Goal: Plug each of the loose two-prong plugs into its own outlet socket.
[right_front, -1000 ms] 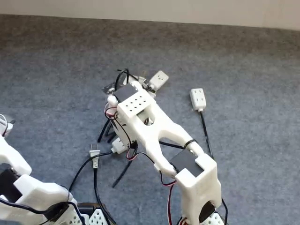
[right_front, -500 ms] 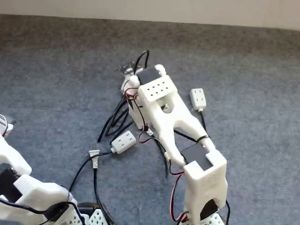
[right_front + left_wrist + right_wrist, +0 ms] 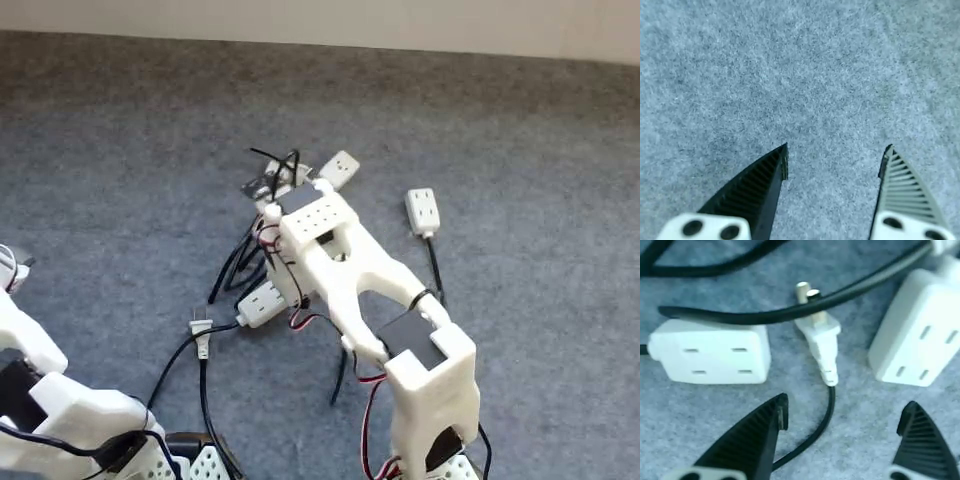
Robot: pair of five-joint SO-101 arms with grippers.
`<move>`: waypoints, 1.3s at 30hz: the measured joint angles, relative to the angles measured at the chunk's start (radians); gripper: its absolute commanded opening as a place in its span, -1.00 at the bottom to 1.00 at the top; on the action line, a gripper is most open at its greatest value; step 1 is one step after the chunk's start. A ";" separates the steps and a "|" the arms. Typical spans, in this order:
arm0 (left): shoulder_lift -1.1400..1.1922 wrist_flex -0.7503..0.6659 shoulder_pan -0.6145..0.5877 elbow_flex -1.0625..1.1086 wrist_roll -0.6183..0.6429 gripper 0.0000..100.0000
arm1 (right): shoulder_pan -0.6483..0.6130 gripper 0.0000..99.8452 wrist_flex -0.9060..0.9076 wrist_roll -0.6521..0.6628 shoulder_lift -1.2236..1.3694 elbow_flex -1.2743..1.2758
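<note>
1. The step in hand looks like the pick-up of a plug: the right gripper [image 3: 847,402] hangs over a white plug [image 3: 821,340] that lies flat on the carpet [image 3: 790,60], not yet in any socket
2. In the right wrist view, this white plug lies between two socket blocks, the first socket block [image 3: 710,357] on one side and the second socket block [image 3: 915,335] on the other. It touches neither, and its two prongs point away from the gripper
3. A black cable [image 3: 765,315] runs across the prongs and partly covers them, so the plug body is the freer place to grip
4. The right fingers [image 3: 760,440] are spread wide, with nothing between them and nothing touched. The plug's cord runs down into the gap between them
5. The next move probably calls for the right arm [image 3: 330,250] to come down over the plug body, close on its flat sides, then draw it out from under the cable before turning the prongs toward a socket face
6. The left gripper [image 3: 836,146] is over bare carpet near its own base. Its fingers [image 3: 760,190] are also well apart, and it holds nothing
7. In the high view another loose plug [image 3: 201,328] lies on the carpet off to the side of the right arm and is also unplugged, so most of the task appears to be left
</note>
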 measured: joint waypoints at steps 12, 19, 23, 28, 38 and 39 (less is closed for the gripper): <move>0.000 0.000 0.000 0.000 0.000 -0.39 | -0.026 -0.35 -0.230 0.023 -0.012 0.163; 0.000 -0.002 0.000 0.011 0.000 -0.39 | -0.015 -0.61 -0.252 0.064 -0.017 0.167; 0.000 -0.003 0.000 0.031 0.000 -0.39 | 0.011 -0.62 -0.253 0.084 -0.028 0.166; 0.000 -0.003 0.000 0.031 0.000 -0.39 | 0.025 -0.72 -0.284 0.084 -0.028 0.166; 0.000 -0.003 0.000 0.031 0.000 -0.39 | 0.032 -0.99 -0.327 0.084 -0.028 0.166; 0.000 -0.003 0.000 0.031 0.000 -0.39 | 0.032 -0.99 -0.327 0.084 -0.028 0.166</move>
